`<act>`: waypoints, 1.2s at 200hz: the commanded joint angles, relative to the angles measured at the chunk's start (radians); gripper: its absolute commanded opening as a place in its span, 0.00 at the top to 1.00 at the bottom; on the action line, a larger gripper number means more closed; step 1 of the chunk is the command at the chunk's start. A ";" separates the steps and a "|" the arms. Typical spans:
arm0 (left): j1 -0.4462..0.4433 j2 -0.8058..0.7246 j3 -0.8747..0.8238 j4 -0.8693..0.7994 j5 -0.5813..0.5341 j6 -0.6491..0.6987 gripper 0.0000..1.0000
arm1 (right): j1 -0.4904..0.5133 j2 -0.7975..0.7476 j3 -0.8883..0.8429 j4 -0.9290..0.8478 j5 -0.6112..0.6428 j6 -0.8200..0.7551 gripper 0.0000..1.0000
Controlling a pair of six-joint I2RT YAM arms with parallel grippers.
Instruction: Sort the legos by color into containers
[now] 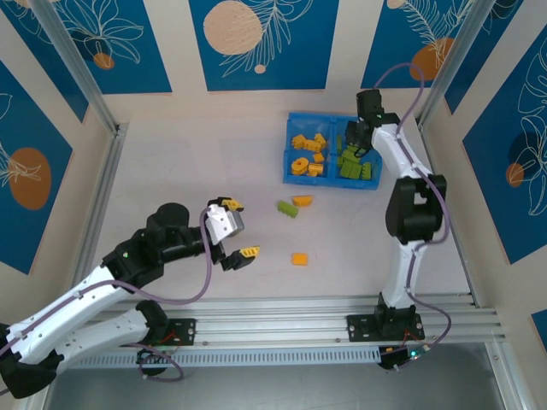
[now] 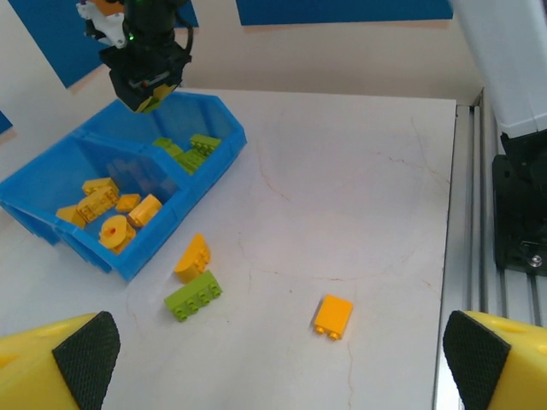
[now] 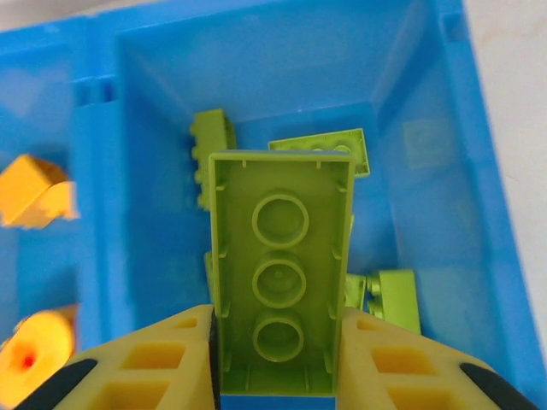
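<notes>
1. Two compartments of one blue tray [image 1: 332, 182] are filled by colour: orange-yellow bricks [image 1: 308, 154] lie in the left one, lime green bricks [image 1: 350, 164] in the right.
2. A lime green brick [image 3: 282, 256] is clamped, hollow underside to the wrist camera, in the right gripper [image 3: 278, 350] above the green compartment.
3. The left gripper [image 1: 239, 229] is held wide open over the table [image 1: 188, 162], well apart from the tray.
4. Three bricks are seen lying on the table: a loose green brick [image 1: 286, 208] just beside a curved orange-yellow brick [image 1: 302, 202] near the tray, and an orange brick [image 1: 299, 259] nearer the arms.
</notes>
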 commanded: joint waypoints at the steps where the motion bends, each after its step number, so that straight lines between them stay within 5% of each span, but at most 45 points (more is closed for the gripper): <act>1: -0.008 0.022 0.057 -0.073 -0.021 -0.068 0.00 | -0.004 0.111 0.190 -0.114 -0.040 0.015 0.66; 36: -0.008 0.067 0.086 -0.084 -0.103 -0.179 0.00 | -0.014 0.236 0.432 -0.251 -0.041 0.026 0.48; 81: -0.008 0.152 0.080 0.001 -0.156 -0.300 0.00 | -0.018 0.099 0.314 -0.236 -0.105 -0.012 0.45; 176: -0.021 0.584 0.213 0.036 -0.342 -0.701 0.00 | 0.049 -0.790 -0.581 -0.080 -0.514 0.168 0.35; 205: -0.022 0.783 0.374 -0.016 -0.322 -0.603 0.01 | 0.133 -1.006 -0.754 -0.101 -0.513 0.288 0.29; 240: -0.002 1.081 0.680 -0.210 -0.127 -0.337 0.02 | 0.192 -1.185 -0.928 -0.156 -0.411 0.374 0.24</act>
